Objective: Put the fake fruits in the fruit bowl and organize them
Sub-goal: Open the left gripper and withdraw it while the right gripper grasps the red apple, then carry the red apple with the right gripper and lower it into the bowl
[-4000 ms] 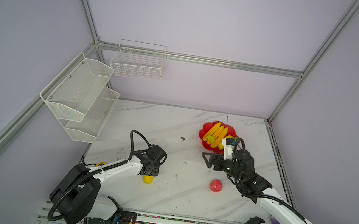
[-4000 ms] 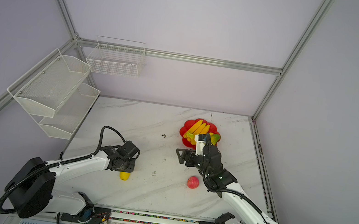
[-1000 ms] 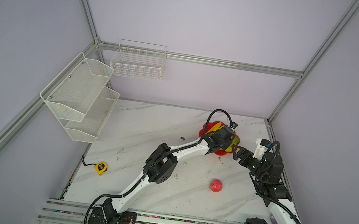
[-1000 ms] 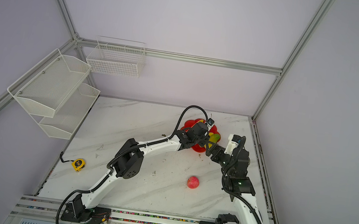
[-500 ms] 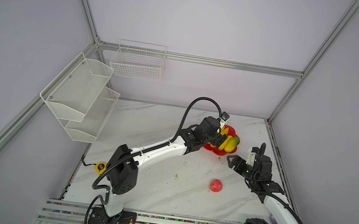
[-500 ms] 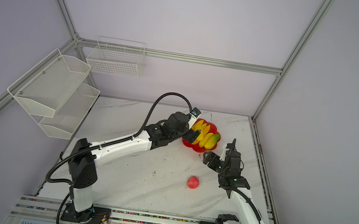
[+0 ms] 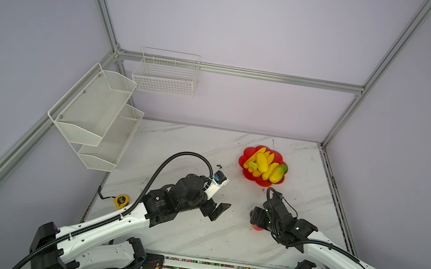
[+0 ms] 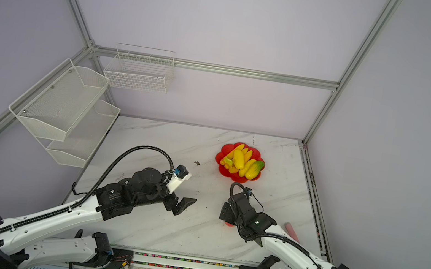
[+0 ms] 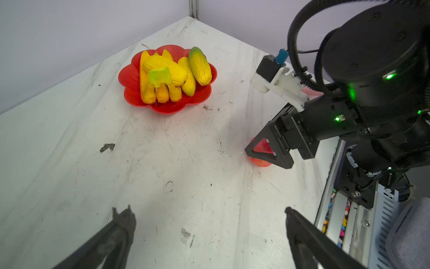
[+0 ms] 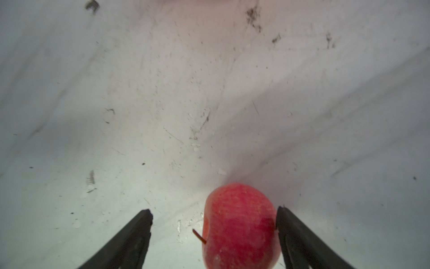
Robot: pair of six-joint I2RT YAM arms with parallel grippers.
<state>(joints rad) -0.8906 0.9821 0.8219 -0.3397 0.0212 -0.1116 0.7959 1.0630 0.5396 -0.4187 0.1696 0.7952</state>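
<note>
The left jaws stand wide apart and empty over the marble worktop (image 9: 186,186). The right jaws are apart around the red apple (image 10: 239,228), which lies on the worktop hard beside one finger. Well apart, the red fruit bowl (image 9: 126,79) holds bananas (image 9: 161,94), two yellow ridged fruits (image 9: 167,69) and a green-yellow fruit (image 9: 200,67).

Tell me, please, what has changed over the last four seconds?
The left gripper carried a yellow fruit to the fruit bowl, released it and drew back to mid-table, jaws open. The right gripper moved from the bowl down to the apple, open jaws either side. Apple, bowl and tape measure stayed put.
</note>
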